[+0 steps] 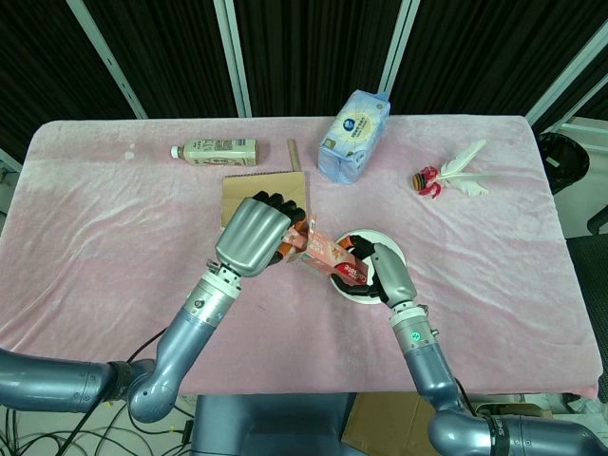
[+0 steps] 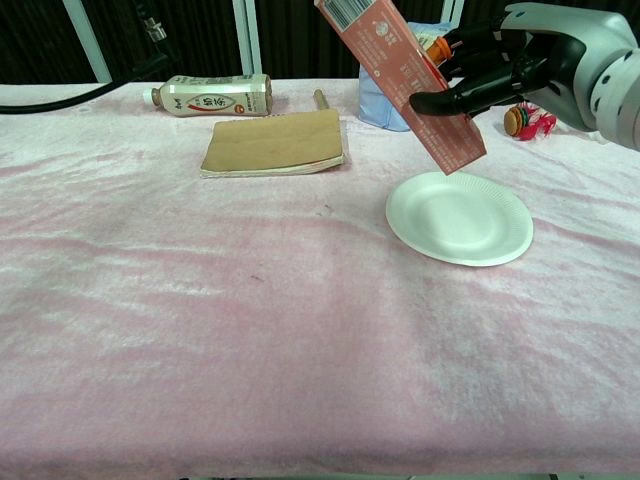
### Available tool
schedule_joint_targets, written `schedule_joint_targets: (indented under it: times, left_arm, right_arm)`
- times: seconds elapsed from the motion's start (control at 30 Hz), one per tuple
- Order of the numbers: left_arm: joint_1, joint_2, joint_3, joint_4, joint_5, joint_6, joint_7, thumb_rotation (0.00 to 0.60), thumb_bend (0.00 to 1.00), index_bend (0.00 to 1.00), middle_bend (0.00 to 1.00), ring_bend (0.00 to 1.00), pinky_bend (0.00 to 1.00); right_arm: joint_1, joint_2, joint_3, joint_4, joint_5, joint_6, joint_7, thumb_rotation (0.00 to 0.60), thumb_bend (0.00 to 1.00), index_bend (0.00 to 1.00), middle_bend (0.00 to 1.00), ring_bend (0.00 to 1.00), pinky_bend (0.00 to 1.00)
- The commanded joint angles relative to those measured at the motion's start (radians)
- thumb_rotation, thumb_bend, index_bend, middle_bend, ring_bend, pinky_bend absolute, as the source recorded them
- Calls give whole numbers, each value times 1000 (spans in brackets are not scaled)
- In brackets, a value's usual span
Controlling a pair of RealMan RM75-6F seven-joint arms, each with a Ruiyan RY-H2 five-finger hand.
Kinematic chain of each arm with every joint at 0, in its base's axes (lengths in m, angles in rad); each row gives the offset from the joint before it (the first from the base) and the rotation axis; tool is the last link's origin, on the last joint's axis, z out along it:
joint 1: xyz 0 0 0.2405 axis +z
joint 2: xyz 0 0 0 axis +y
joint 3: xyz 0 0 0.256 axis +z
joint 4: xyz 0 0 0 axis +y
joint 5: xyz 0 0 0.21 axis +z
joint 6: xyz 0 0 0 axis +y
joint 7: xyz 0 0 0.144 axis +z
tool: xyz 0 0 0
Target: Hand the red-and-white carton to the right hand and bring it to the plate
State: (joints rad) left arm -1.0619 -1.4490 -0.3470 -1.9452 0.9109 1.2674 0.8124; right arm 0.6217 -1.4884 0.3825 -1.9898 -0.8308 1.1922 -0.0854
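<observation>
Carton hangs tilted above plate, both hands' fingers gripping it.

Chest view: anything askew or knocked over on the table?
The drink bottle lies on its side at the back, beside the brown notebook. The red-and-white carton hangs tilted above the paper plate, gripped by the right hand. No spills visible.

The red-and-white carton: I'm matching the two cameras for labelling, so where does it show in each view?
Head view: the carton lies centre, tilted, between the left hand and right hand.
Chest view: the carton is at upper right, slanting down from the top edge.
Shared landmark: the white plate beneath it.
</observation>
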Motion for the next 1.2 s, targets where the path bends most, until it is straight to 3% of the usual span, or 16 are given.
schedule_joint_targets:
  times: [0.03, 0.13, 0.23, 0.3, 0.6, 0.93, 1.2]
  left_arm:
    - [-8, -6, -2, -5, -3, 3, 12, 600, 161, 468, 395, 307, 382]
    - [-12, -8, 0, -11, 7, 5, 14, 600, 15, 358, 291, 209, 285]
    - [-12, -5, 2, -16, 13, 3, 6, 600, 0, 186, 200, 125, 202]
    - [-10, -3, 3, -19, 19, 2, 0, 600, 0, 128, 176, 106, 184]
    - [7, 28, 7, -43, 91, -18, -81, 600, 0, 108, 172, 105, 178]
    - [79, 92, 34, -66, 254, -12, -264, 600, 0, 108, 172, 105, 178]
    - [206, 145, 109, -109, 370, 83, -384, 600, 0, 108, 170, 105, 178]
  right_arm:
    - [-1, 2, 2, -2, -4, -2, 6, 600, 324, 474, 453, 382, 365]
    - [-2, 6, 5, -1, -6, -2, 12, 600, 323, 474, 453, 381, 366]
    - [-4, 9, 6, 0, -6, -2, 18, 600, 324, 474, 453, 382, 366]
    - [-5, 12, 7, 3, -5, -1, 20, 600, 324, 475, 453, 382, 366]
    - [-15, 13, 18, 38, 3, 12, 43, 600, 324, 475, 453, 381, 366]
    - [-28, 3, 45, 66, 17, 36, 79, 600, 325, 474, 453, 382, 366]
    - [-53, -26, 96, 95, -2, 87, 175, 600, 324, 474, 453, 381, 366]
